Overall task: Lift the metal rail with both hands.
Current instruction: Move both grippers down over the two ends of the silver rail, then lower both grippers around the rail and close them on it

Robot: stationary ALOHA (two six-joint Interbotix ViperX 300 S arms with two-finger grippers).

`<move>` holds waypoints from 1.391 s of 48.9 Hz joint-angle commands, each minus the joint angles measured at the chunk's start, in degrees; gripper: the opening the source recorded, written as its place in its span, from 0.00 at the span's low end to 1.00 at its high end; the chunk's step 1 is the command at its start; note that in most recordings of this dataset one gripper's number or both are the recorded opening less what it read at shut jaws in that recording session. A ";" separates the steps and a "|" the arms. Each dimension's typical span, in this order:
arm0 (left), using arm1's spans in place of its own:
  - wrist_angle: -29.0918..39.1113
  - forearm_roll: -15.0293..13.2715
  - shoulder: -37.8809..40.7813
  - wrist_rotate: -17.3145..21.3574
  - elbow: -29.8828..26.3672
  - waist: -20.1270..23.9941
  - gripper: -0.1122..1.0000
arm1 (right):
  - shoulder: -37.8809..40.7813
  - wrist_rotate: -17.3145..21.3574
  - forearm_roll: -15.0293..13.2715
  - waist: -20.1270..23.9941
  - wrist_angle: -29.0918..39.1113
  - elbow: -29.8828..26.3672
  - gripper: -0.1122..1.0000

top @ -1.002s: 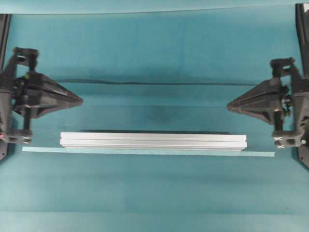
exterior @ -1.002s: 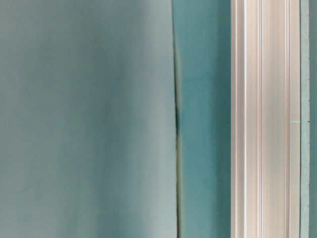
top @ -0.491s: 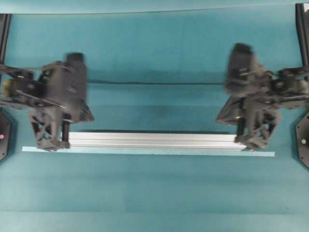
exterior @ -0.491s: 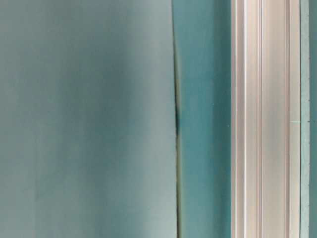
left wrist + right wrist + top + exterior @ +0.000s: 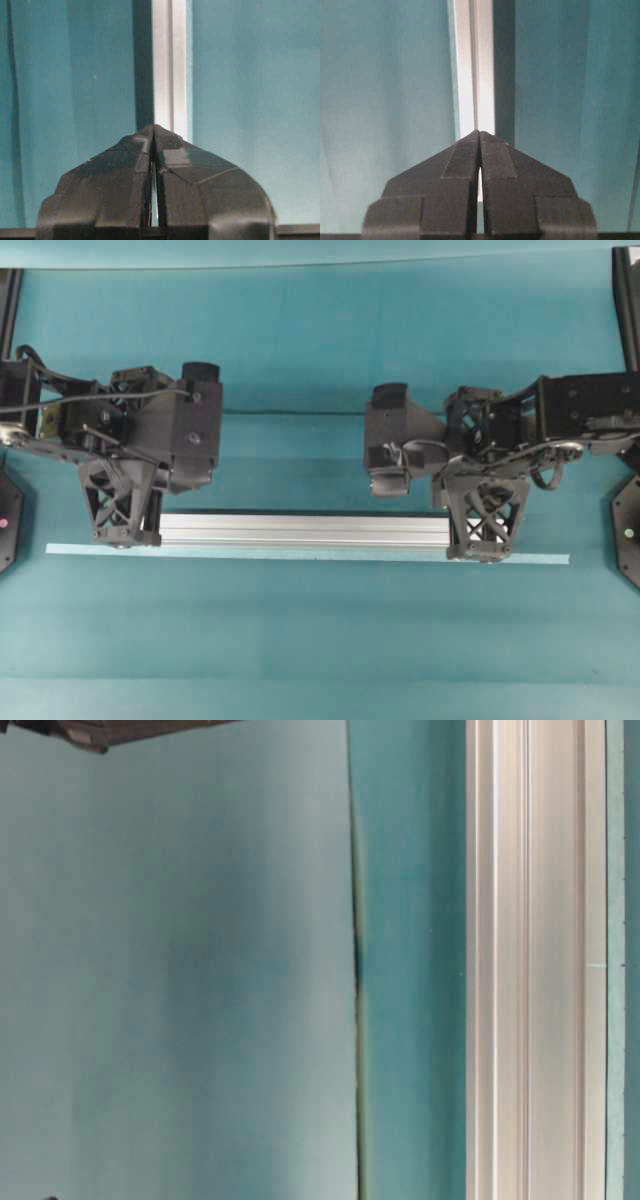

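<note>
The metal rail point(image 5: 300, 531) lies flat across the teal table, a long silver grooved bar. My left gripper point(image 5: 125, 537) is over its left end and my right gripper point(image 5: 486, 551) over its right end; both ends are hidden under the fingers. In the left wrist view the gripper point(image 5: 153, 127) has its jaws closed tip to tip, with the rail point(image 5: 170, 60) running away beyond them. The right wrist view shows the same: the gripper point(image 5: 479, 132) is shut, with the rail point(image 5: 475, 60) beyond it. The rail also shows in the table-level view point(image 5: 530, 960).
A thin pale-blue tape strip point(image 5: 300, 554) lies along the rail's near side and reaches past both ends. A dark seam point(image 5: 290, 412) crosses the table behind the rail. Part of an arm point(image 5: 120, 730) shows at the top of the table-level view.
Both arms have swung in from the table's sides and come down over the rail's ends. The rail has not visibly moved.
</note>
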 commanded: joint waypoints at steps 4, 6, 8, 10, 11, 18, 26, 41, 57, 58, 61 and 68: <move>-2.29 0.26 -0.35 -1.05 -0.97 -0.70 0.10 | 0.00 -0.79 -0.26 0.18 -1.23 0.18 0.10; -2.64 0.26 -0.35 -1.23 -0.79 -0.97 0.11 | 0.00 -0.79 -0.26 0.18 -1.41 0.44 0.11; -2.99 0.26 -0.35 -1.58 -0.53 -0.97 0.14 | -0.09 -0.79 -0.26 0.18 -1.58 0.79 0.13; -3.08 0.26 -0.26 -2.11 -0.18 -0.97 0.18 | 0.00 -0.79 -0.26 0.18 -1.93 1.14 0.15; -2.99 0.26 -0.26 -2.64 0.09 -0.88 0.21 | -0.09 -0.79 -0.26 0.18 -2.11 1.41 0.17; -3.08 0.09 -0.18 -4.92 1.23 -1.14 0.55 | -0.26 -0.62 -0.26 0.18 -4.31 2.29 0.39; -3.87 0.26 0.09 -5.36 1.32 -2.81 0.94 | -0.26 0.35 -0.44 0.26 -6.86 3.96 0.82; -5.71 0.26 3.25 -5.45 3.34 -2.81 0.97 | 0.44 0.53 -1.49 0.53 -7.21 5.27 0.96; -11.43 0.26 7.65 -5.71 7.03 -2.55 0.97 | 3.34 1.67 -2.11 0.79 -10.37 7.82 0.96; -12.04 0.09 8.00 -5.71 7.38 -2.55 0.97 | 3.52 1.93 -2.29 0.79 -11.07 8.26 0.96; -14.15 0.26 9.23 -5.71 8.44 -2.55 0.97 | 4.04 2.64 -2.37 0.88 -13.36 9.32 0.96; -16.17 0.26 11.25 -5.54 9.58 -2.55 0.97 | 5.27 3.69 -2.20 1.93 -16.88 10.99 0.96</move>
